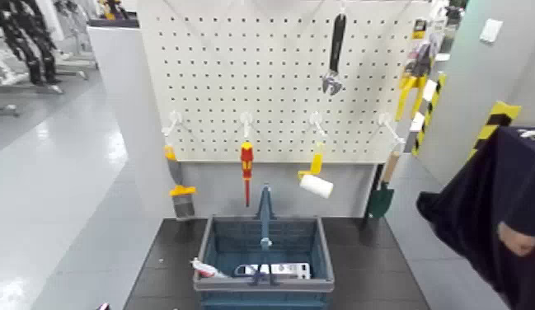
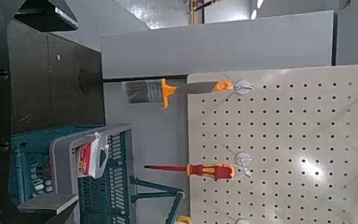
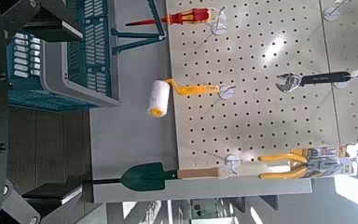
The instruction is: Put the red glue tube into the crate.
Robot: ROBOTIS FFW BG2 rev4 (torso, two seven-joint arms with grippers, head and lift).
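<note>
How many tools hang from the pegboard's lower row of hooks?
4. Left to right in the head view: paintbrush, red-and-yellow screwdriver, paint roller, garden trowel. None there seems hidden.

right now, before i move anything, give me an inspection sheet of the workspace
surface: dark tabletop, dry-looking around the crate
job's things: red glue tube in the blue-grey crate, leaning at its near left corner, end over the rim
clutter: white power strip in the crate; screwdriver, paint roller, adjustable wrench, trowel and pliers hang on the pegboard
grippers: left open, empty, near crate; right open, empty, near crate
cables: the power strip's cord, in the crate
surroundings: person in dark clothing at the right
</note>
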